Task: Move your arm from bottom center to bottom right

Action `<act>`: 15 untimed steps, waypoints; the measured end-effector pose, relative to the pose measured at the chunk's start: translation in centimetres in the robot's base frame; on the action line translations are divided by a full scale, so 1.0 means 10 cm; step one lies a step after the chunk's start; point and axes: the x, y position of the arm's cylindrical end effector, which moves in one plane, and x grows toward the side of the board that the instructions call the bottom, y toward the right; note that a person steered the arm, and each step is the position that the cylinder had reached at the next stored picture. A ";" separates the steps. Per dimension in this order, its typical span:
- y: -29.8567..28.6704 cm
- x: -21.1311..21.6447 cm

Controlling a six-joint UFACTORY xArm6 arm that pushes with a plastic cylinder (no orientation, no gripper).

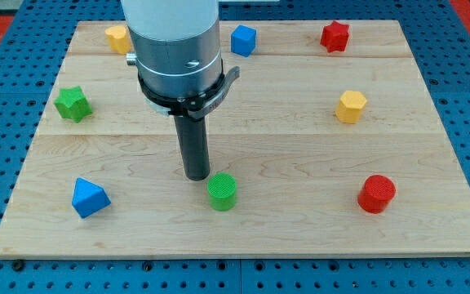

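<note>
eight blocks, my tip [197, 176] just beside green cylinder [222, 192]

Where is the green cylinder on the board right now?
The green cylinder sits at bottom centre, just below-right of my tip, between the blue block and red cylinder.

- My tip [197, 175] rests on the wooden board [284, 147], just up-left of the green cylinder [222, 192].
- Red cylinder [376, 194]: the view's bottom right.
- Blue pyramid-like block [89, 198]: the view's bottom left.
- Yellow hexagonal block [350, 107]: above the red cylinder.
</note>
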 end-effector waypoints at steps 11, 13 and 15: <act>0.98 -0.44; 0.91 -0.44; 0.65 -0.44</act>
